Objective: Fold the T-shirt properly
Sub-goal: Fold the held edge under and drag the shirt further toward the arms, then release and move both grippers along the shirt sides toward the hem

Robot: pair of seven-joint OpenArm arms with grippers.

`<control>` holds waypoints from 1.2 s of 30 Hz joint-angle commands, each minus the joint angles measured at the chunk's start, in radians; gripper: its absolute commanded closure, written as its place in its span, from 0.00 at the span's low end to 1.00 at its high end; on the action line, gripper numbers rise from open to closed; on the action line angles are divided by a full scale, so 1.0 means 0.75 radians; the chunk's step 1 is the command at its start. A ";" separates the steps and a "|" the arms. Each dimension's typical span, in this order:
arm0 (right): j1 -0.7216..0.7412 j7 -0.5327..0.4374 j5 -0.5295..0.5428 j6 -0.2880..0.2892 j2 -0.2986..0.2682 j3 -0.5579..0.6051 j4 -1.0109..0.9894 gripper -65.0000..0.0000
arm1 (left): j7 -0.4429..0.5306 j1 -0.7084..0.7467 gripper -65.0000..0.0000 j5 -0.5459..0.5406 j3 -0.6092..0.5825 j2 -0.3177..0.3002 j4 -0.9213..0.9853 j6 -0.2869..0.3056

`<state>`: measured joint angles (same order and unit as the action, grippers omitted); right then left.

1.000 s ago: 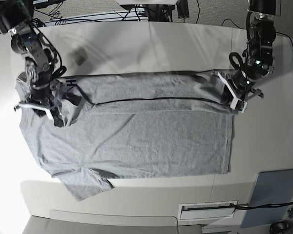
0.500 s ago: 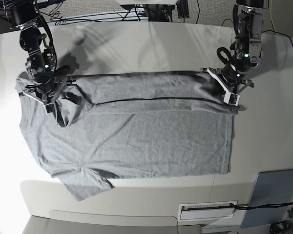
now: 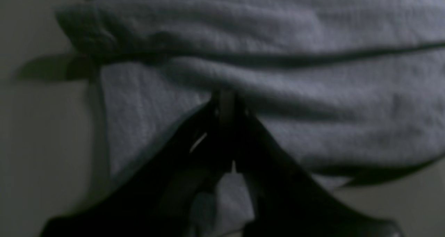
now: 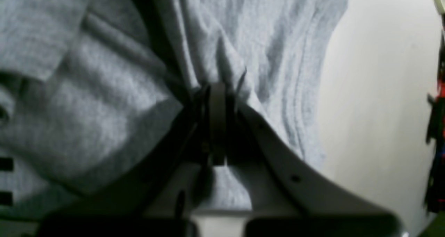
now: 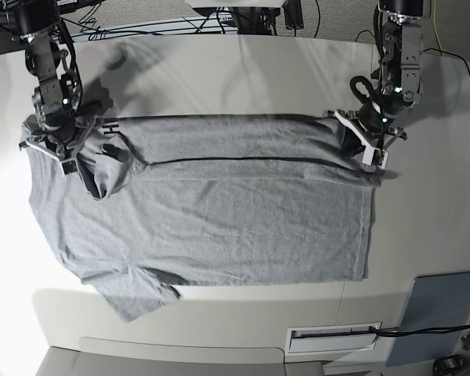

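Observation:
The heather-grey T-shirt point(image 5: 219, 211) lies flat on the white table point(image 5: 243, 74), its far long side folded over along a dark crease, one sleeve point(image 5: 137, 294) sticking out at the front left. Black lettering point(image 5: 110, 129) peeks out at the far left. My left gripper point(image 5: 360, 147) is shut on the folded far-right corner; the left wrist view shows its closed tips point(image 3: 226, 99) pinching grey fabric point(image 3: 313, 125). My right gripper point(image 5: 69, 150) is shut on the bunched shoulder at far left; the right wrist view shows its tips point(image 4: 217, 91) clamped on a pleat of cloth point(image 4: 271, 49).
A flat grey-blue rigid panel point(image 5: 439, 313) lies at the front right corner. A white slotted box point(image 5: 333, 338) sits at the table's front edge. Cables point(image 5: 180, 19) run behind the table's far edge.
Both grippers have moved toward the table's far edge, still holding the shirt's folded side. The fold's far edge has shifted back with them and the lettering shows again at the left.

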<state>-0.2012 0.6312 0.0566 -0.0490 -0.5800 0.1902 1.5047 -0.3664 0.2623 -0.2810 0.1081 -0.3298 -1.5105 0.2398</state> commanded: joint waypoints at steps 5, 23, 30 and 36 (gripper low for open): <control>-0.202 0.051 -0.062 -0.031 -0.021 -0.003 0.174 1.00 | -0.159 0.166 1.00 0.090 -0.001 -0.052 0.018 -0.016; -0.554 0.062 -0.321 -0.157 -0.021 -0.003 0.378 1.00 | -0.105 0.591 1.00 0.078 0.116 -0.070 -0.165 0.055; -0.601 0.091 -0.362 -0.186 -0.021 -0.004 0.378 1.00 | -0.147 0.610 1.00 0.076 0.116 -0.071 -0.274 0.064; -0.663 0.054 -0.427 -0.225 -0.021 -0.004 0.403 1.00 | -0.179 0.611 1.00 0.077 0.116 -0.071 -0.300 0.065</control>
<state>-0.6876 0.6754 -0.2646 -0.2138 -0.5827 0.1917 1.7954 -0.3485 0.6872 -0.2726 0.2062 -0.3824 -1.7527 0.2806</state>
